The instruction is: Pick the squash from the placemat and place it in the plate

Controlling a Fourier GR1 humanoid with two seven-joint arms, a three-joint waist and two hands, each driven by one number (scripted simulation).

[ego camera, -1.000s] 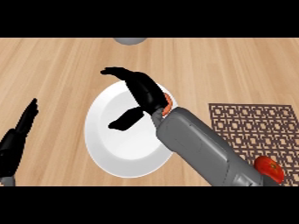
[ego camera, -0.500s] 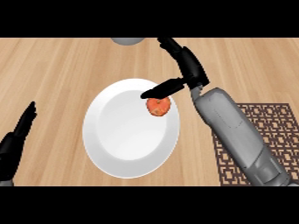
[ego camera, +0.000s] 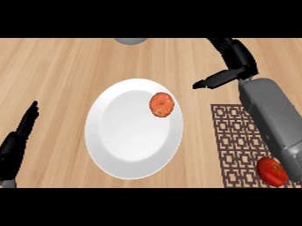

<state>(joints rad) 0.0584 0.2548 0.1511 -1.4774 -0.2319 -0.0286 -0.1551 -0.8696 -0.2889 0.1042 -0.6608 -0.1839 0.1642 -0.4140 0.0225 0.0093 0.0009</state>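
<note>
The right hand [ego camera: 235, 57] is hovering over the bare tabletop [ego camera: 62, 66] past the plate's upper right, its fingers straight and its thumb jutting toward the plate — holding nothing. Half a second ago the thumb was lying right against the squash; now the hand is sitting well apart from it, further up and to the right.

The squash [ego camera: 161, 104] is lying free on the white plate [ego camera: 124, 141], near the upper right rim. It is showing as a small orange-red oval with a yellowish patch at its lower left edge, its long axis running roughly up and down in the head view, tilted a little.

The grey forearm is crossing the dark lattice placemat [ego camera: 235, 141], where a red tomato-like item [ego camera: 271, 171] is resting beside it. The left hand [ego camera: 13, 148] is resting open at the lower left edge.
</note>
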